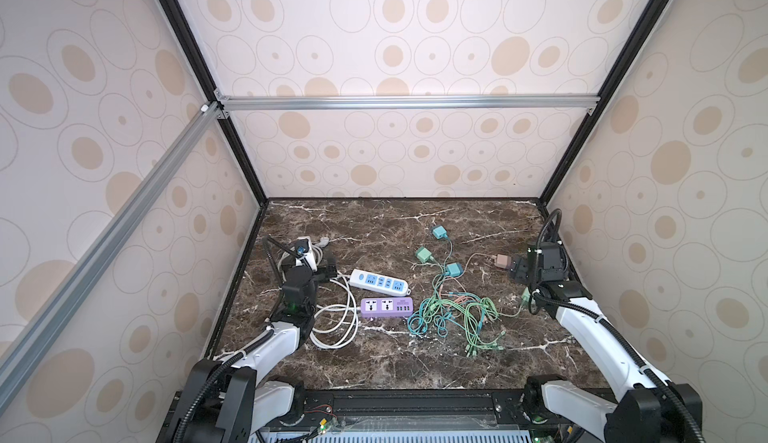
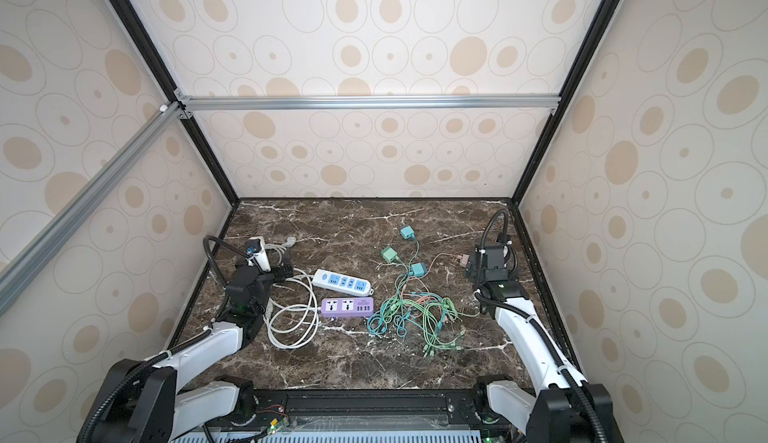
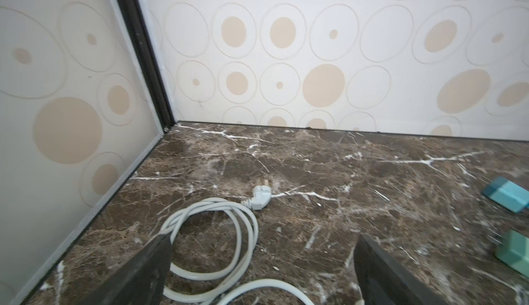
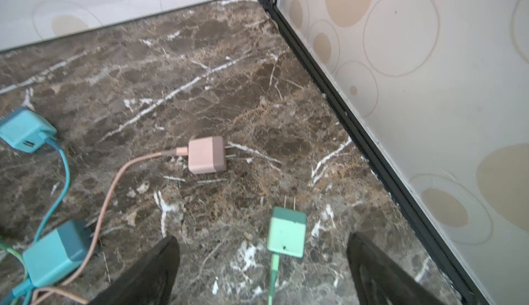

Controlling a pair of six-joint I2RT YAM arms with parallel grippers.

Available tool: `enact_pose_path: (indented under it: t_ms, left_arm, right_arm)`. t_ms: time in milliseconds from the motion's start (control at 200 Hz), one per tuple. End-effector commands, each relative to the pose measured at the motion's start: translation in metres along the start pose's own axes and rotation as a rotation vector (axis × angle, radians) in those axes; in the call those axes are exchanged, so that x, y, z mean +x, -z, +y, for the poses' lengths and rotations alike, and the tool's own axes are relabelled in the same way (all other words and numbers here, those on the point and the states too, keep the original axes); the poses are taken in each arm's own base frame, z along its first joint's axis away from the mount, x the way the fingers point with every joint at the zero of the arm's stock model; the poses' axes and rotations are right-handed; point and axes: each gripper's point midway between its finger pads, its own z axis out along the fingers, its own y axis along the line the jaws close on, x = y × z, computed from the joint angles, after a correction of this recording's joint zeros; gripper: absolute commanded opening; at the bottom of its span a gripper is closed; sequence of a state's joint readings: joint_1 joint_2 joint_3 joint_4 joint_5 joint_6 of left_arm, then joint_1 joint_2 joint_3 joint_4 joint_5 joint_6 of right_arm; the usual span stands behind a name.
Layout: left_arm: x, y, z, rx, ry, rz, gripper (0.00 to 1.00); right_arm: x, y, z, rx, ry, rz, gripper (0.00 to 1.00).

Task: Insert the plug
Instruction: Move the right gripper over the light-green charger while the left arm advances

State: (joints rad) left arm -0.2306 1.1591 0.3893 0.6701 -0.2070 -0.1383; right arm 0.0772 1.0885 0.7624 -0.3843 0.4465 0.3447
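Angling down near the green plug (image 4: 287, 232), right gripper (image 4: 262, 239) spread, empty; left gripper (image 3: 263, 239) spread above white cable (image 3: 249, 223).

Both top views sit high over the near edge, tilted down & fwd, taking in the whole bench (image 1: 374, 220), both arms and the back wall (image 1: 395, 150); near-identical scenes, shifted sideways a little; left wrist cam rides low & close behind the left end effector (image 3: 263, 246), facing the back-left corner, sharing the white plug (image 3: 261, 199) w/ the top views; right wrist cam, likewise low behind the right end effector (image 4: 263, 237), faces the back-right corner, sharing the pink charger (image 4: 206, 154).
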Motion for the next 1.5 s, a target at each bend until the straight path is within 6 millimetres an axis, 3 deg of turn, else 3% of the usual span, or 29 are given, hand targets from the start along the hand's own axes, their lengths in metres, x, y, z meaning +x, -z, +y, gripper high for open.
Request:
enact_pose_path:
  t_ms: [0, 190, 425, 825, 1495]
  left_arm:
    - [-0.002, 0.001, -0.024, 0.064, 0.002, 0.071, 0.99]
    - [-0.007, 0.007, -0.045, 0.143, 0.087, 0.12, 0.99]
    - [-0.021, 0.014, -0.045, 0.145, 0.102, 0.13, 0.99]
    - [-0.013, 0.027, -0.052, 0.2, 0.132, 0.219, 0.99]
    - [-0.013, 0.033, -0.051, 0.209, 0.138, 0.224, 0.99]
  right_arm:
    - [0.027, 0.007, -0.019, 0.073, 0.0, 0.121, 0.92]
    - [0.048, 0.002, -0.026, 0.115, -0.006, 0.209, 0.89]
    - [0.069, -0.013, -0.019, 0.073, -0.05, 0.293, 0.79]
    - [0.094, -0.029, -0.029, 0.06, -0.098, 0.388, 0.73]
    - [0.095, -0.061, -0.025, 0.0, -0.109, 0.441, 0.62]
